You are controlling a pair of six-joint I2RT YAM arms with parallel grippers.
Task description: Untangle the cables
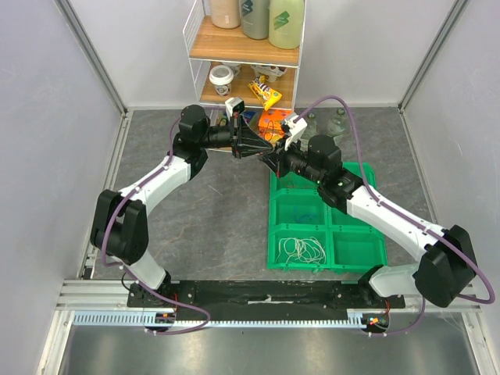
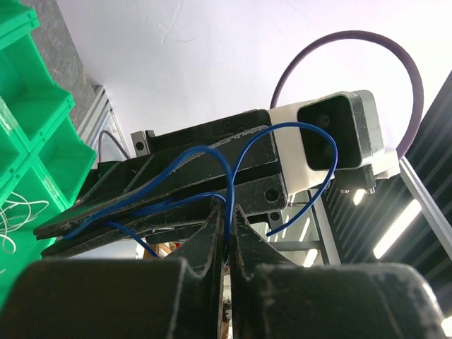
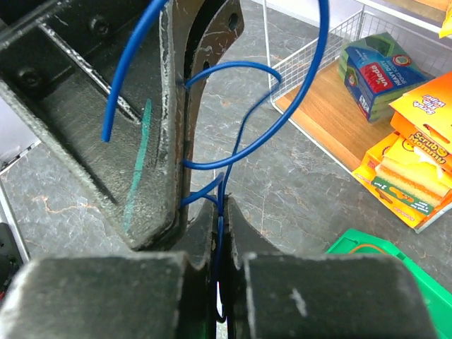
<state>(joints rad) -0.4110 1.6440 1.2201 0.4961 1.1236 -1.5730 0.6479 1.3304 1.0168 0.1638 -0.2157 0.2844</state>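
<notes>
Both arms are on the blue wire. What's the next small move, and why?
Probably ease the two grippers slowly apart. The left gripper and right gripper are both shut on the blue cable, nose to nose, and slack loops of it arc between and around them. A gentle pull should draw those loops out; stop if one snags.

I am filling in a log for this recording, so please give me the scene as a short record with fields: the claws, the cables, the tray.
left claw: shut on the blue cable
right claw: shut on the blue cable
blue cable: in loops, held between both claws
white cable: loose coil in the near left compartment of the green tray
</notes>
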